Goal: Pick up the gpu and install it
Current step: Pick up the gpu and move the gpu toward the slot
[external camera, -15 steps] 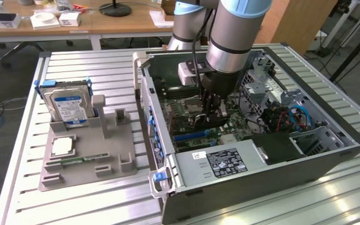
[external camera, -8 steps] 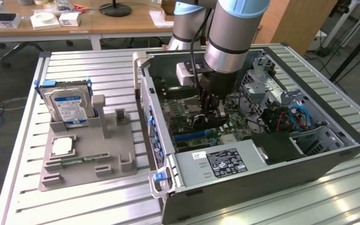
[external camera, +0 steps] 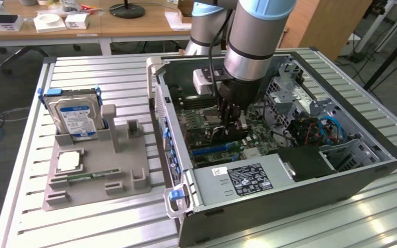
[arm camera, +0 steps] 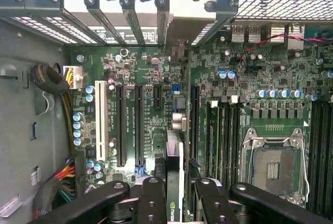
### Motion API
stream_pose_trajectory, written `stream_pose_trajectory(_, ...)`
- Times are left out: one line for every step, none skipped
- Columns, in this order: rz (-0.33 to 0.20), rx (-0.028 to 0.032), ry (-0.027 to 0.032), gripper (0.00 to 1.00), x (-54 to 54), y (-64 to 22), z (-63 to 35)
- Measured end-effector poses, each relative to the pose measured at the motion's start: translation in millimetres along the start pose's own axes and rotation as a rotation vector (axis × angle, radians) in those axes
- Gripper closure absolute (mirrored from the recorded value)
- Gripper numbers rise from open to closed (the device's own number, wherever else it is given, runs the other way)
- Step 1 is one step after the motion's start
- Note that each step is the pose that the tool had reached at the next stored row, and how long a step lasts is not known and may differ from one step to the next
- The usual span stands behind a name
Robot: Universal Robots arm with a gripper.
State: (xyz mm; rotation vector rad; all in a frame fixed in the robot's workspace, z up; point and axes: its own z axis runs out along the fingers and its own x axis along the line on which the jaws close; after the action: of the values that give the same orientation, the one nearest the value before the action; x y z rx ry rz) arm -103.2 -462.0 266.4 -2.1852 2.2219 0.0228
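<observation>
The gripper (external camera: 230,121) is reaching down inside the open computer case (external camera: 364,170), and its fingers (arm camera: 153,193) are pinching narrowly on the gpu (arm camera: 171,211), one on each flat face. The card is standing on edge between them. In the wrist view it is hanging straight below the gripper, with the motherboard (arm camera: 156,73) spread out beneath it and the long black expansion slots (arm camera: 139,125) lying just to one side of the card's line. Whether its lower edge is touching a slot yet, I cannot tell. This card is looking light and stiff but delicate. To my eye the safe hold is exactly this, on the faces near the upper edge, well away from the contact edge, since a skewed push could be stressing the board.
</observation>
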Motion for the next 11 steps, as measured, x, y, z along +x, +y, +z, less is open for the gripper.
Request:
stream_pose_trajectory(0.000, 0.0000, 0.0000, 0.74, 0.0, 0.6, 0.0)
stream_pose_trajectory(0.000, 0.0000, 0.0000, 0.74, 0.0, 1.2, 0.0)
stream_pose_trajectory(0.000, 0.0000, 0.0000, 0.74, 0.0, 1.8, 0.0)
stream_pose_trajectory(0.000, 0.0000, 0.0000, 0.74, 0.0, 2.4, 0.0)
stream_pose_trajectory(0.000, 0.0001, 0.0000, 0.74, 0.0, 2.7, 0.0)
stream_pose_trajectory(0.000, 0.0001, -0.0001, 0.74, 0.0, 2.7, 0.0)
stream_pose_trajectory(0.000, 0.0000, 0.0000, 0.74, 0.0, 2.7, 0.0)
stream_pose_trajectory(0.000, 0.0000, 0.0000, 0.74, 0.0, 2.7, 0.0)
stream_pose_trajectory(0.000, 0.0000, 0.0000, 0.74, 0.0, 2.8, 0.0)
stream_pose_trajectory(0.000, 0.0000, 0.0000, 0.74, 0.1, 3.4, 0.0)
stream_pose_trajectory(0.000, 0.0000, 0.0001, 0.74, 0.3, 3.8, 0.0)
